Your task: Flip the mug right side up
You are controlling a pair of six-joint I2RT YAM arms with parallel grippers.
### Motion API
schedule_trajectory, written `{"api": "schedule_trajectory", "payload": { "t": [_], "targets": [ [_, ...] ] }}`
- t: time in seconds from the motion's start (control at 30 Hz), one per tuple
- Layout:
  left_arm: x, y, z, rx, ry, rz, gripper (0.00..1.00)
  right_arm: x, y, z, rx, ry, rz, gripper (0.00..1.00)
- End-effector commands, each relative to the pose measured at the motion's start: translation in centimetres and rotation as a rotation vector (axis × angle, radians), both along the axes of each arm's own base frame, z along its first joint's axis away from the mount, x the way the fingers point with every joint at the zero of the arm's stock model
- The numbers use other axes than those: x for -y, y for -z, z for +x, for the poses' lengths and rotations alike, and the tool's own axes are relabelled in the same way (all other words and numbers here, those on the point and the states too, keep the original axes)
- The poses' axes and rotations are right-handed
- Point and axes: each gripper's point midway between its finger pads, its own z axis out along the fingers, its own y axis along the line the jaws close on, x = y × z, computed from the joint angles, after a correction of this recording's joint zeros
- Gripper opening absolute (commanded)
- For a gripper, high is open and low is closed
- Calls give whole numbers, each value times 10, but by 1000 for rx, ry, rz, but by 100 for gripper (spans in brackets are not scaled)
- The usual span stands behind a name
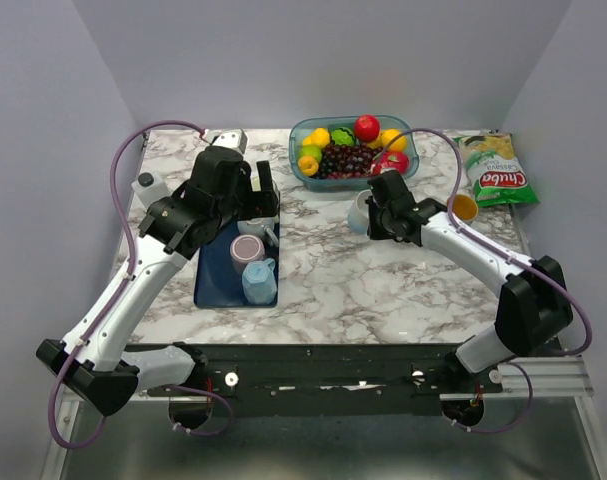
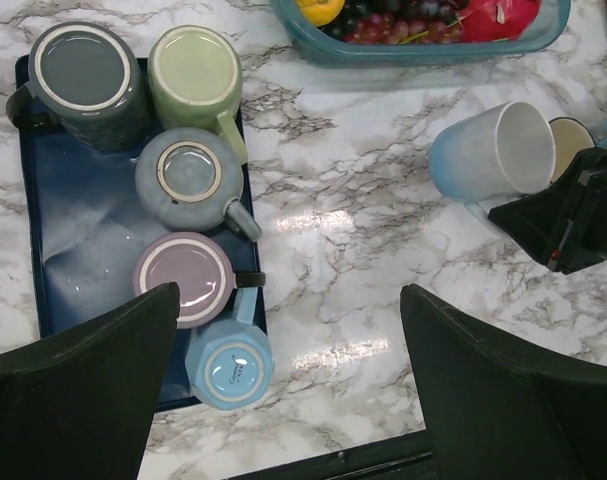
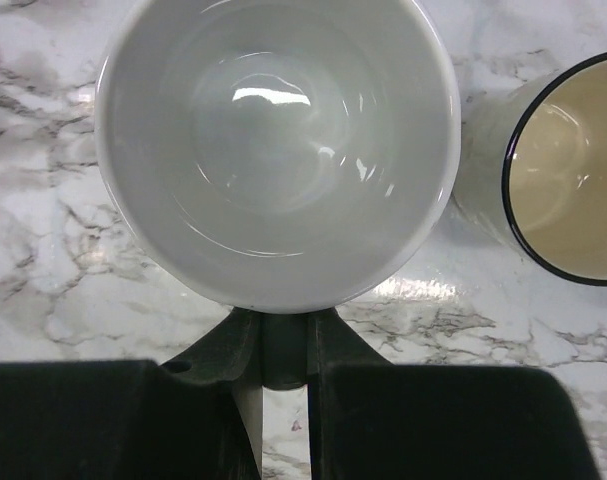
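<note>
You have the mug [image 2: 493, 150] clamped in your right gripper [image 3: 283, 335], right of centre in the top view and just below the bowl of fruit [image 1: 355, 148] at the top middle. Seen from the left wrist, it sits in the upper right of the frame, a pale blue mug with a white inside, tipped on its side with the mouth facing right and partly toward the camera. Whether it touches the marble table [image 1: 333, 280] you cannot tell from these views. In the right wrist view its open mouth fills the upper middle, and the two fingers meet tightly on a grey part of the mug at its lower edge, probably the handle. Just beside it, at the right edge of that frame, stands a cup [image 3: 568, 170] with a cream inside and a dark rim, mouth up. A bag of chips [image 1: 498, 178] lies at the far right of the top view. Your left gripper [image 2: 290, 310] hangs over the table with its fingers spread wide, holding nothing. Under it on the left is a dark blue tray [image 2: 73, 220] carrying five mugs, bottoms up: a dark grey mug [image 2: 83, 70] and a green mug [image 2: 195, 75] at the top, then a blue-grey mug [image 2: 191, 178], a purple mug [image 2: 183, 278] and a light blue mug [image 2: 230, 362] at the lower edge.
</note>
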Motion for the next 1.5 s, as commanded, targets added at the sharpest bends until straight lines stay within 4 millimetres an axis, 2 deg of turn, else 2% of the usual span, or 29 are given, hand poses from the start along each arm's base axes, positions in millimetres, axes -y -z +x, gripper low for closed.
{"api": "schedule_trajectory", "payload": {
  "t": [0.0, 0.37, 0.7, 0.73, 0.77, 0.83, 0.87, 0.93, 0.97, 1.03, 1.17, 1.3, 1.43, 1.47],
  "targets": [
    [-8, 10, 0, -22, -42, 33, 99, 5, -20, 30, 106, 75, -53, 1],
    [-7, 23, 3, -55, -47, 53, 99, 9, 21, 44, 50, 115, -142, 1],
    [-8, 34, 5, -76, -59, 70, 99, 12, 37, 47, 30, 146, -175, 1],
    [-10, 34, 7, -72, -75, 75, 99, 11, 40, 47, 25, 145, -180, 3],
    [-11, 34, 7, -68, -78, 75, 99, 11, 42, 48, 20, 146, -181, 11],
    [-11, 32, 9, -59, -83, 73, 99, 12, 45, 48, 13, 149, -188, 19],
    [-11, 31, 9, -56, -82, 72, 99, 12, 46, 47, 10, 151, -186, 33],
    [-11, 30, 11, -50, -83, 78, 99, 12, 45, 46, 8, 152, -184, 46],
    [-13, 30, 13, -47, -89, 84, 99, 12, 41, 46, 15, 158, -172, 57],
    [-14, 31, 14, -49, -87, 98, 99, 9, 35, 44, 21, 149, -152, 65],
    [-18, 37, 19, -38, -58, 168, 99, 1, 5, 43, 64, 123, -74, 77],
    [-31, 44, 34, -1, -64, 252, 99, -5, -36, 36, 109, 96, 7, 80],
    [-61, 56, 61, 11, -123, 239, 99, -6, -63, 23, 134, 67, 61, 80],
    [-65, 66, 65, -1, -119, 227, 99, -7, -67, 18, 134, 56, 76, 80]
  ]
}}
